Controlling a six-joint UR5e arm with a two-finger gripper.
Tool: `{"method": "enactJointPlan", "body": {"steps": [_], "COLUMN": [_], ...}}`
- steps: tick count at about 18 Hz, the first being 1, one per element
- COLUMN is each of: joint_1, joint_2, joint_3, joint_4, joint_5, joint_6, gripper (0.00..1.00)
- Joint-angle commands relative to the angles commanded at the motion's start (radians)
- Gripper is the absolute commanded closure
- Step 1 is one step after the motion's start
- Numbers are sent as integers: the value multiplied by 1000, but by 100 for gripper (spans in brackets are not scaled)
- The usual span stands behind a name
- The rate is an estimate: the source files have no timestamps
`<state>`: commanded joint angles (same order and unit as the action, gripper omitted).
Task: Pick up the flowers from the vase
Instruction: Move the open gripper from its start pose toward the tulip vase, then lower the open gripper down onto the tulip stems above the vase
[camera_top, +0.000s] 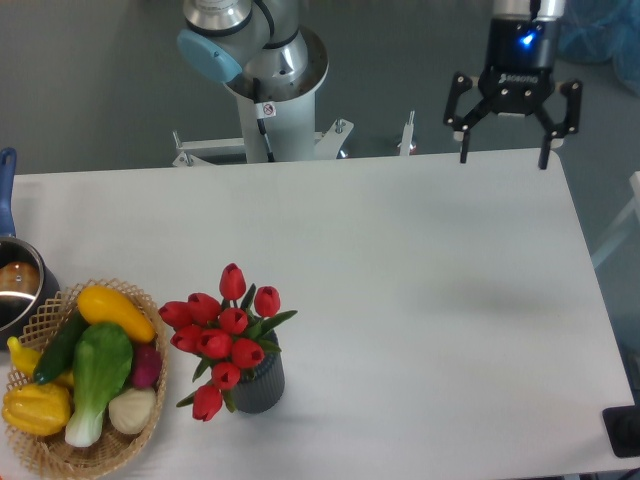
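the claw (504, 155) hangs spread wide and holding nothing, over the far right edge of the desk (420, 290). the flowers (222, 335) stand upright in the vase (260, 385), well apart from the claw, toward the desk's near left. a wicker basket (50, 440) of vegetables sits just left of the vase.

Bright, even overhead light | sharp focus throughout | faint soft shadow on table (420, 250) below gripper (503, 152) | no glare or blur
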<state>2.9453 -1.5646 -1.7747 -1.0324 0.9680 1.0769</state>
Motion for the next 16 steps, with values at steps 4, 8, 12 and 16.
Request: {"method": "enactJointPlan", "body": {"steps": [4, 8, 12, 16], "joint_1": [-60, -115, -135, -167], "joint_2": [-41, -81, -91, -100], "joint_3": [1, -3, -46, -52], "joint_4": [-2, 0, -2, -5], "joint_5": [-8, 5, 6, 8], "joint_6": [-28, 44, 124, 179], "gripper": [0, 0, 0, 0]}}
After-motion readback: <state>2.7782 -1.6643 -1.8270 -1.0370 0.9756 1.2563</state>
